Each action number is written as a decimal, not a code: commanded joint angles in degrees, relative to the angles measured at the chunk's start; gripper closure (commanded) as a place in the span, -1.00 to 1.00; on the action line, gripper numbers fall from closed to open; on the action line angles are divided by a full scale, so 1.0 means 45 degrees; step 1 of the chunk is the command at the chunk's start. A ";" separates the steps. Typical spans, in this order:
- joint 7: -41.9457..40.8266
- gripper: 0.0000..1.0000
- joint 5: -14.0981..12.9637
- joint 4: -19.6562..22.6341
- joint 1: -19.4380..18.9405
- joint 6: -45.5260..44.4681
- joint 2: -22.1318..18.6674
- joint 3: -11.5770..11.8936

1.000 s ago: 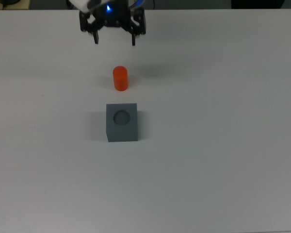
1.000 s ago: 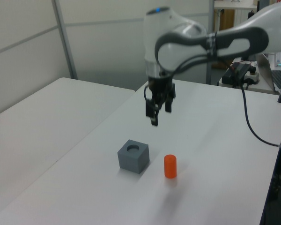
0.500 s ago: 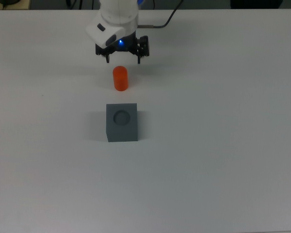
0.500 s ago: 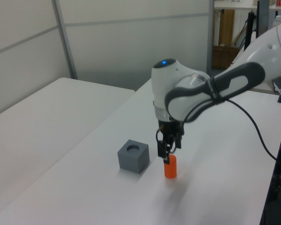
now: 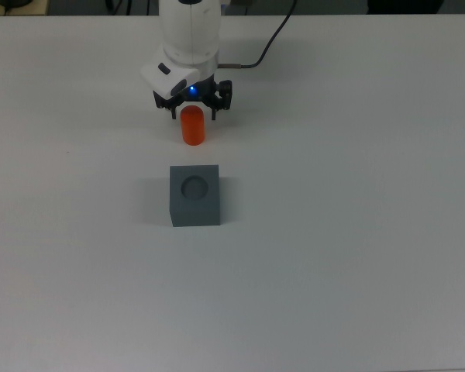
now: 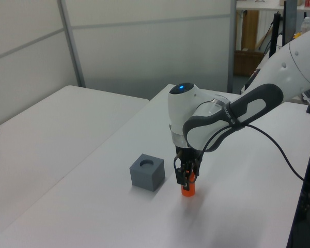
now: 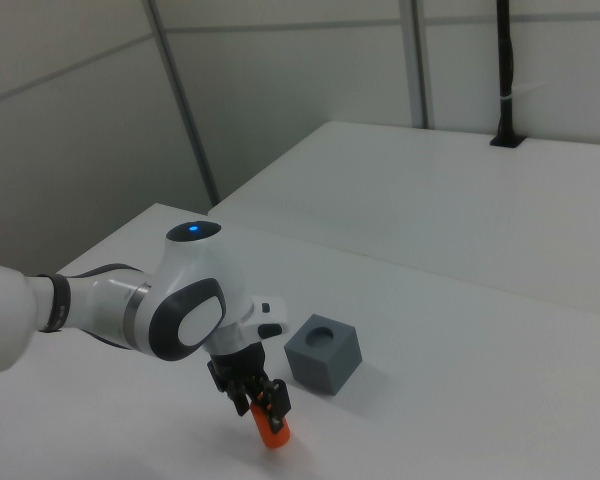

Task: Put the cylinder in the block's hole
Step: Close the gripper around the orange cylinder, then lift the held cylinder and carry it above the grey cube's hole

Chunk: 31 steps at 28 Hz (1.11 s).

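The orange cylinder (image 5: 192, 130) stands upright on the white table (image 5: 356, 232), a short way from the dark grey block (image 5: 194, 194), whose round hole faces up and is empty. My gripper (image 5: 194, 116) is down over the cylinder, open, with one finger on either side of its upper part and a gap to each side. In the left view the cylinder (image 6: 188, 190) shows only its lower half below the gripper (image 6: 186, 178), to the right of the block (image 6: 147, 172). The right view shows the gripper (image 7: 260, 400) above the cylinder (image 7: 272, 432), with the block (image 7: 324, 352) beside it.
A black cable (image 5: 271, 43) trails from the arm across the table's far part in the top view. A second white table (image 6: 51, 119) adjoins on the left view's left. Wall panels stand behind.
The gripper came down from well above the table onto the cylinder and now straddles its top. Cylinder and block have not moved.
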State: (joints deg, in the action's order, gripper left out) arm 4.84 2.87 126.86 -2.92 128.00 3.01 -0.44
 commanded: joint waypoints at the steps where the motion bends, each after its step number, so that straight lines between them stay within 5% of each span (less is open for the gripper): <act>1: -0.0001 0.56 0.0203 0.0071 0.0160 0.0326 -0.0063 0.0019; 5: -0.0059 1.00 0.0203 -0.0007 0.0160 0.0306 -0.0082 0.0136; 13: -0.0606 1.00 0.0106 -0.0650 0.0375 -0.0764 -0.0297 0.0136; 24: -0.0606 1.00 -0.0813 -0.4321 0.0336 -0.4264 0.0073 0.0136; 31: -0.0411 1.00 -0.0832 -0.7015 0.0258 -0.4615 0.2122 0.0116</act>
State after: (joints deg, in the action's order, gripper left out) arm 3.48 0.27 105.53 -1.60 110.25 4.23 -0.01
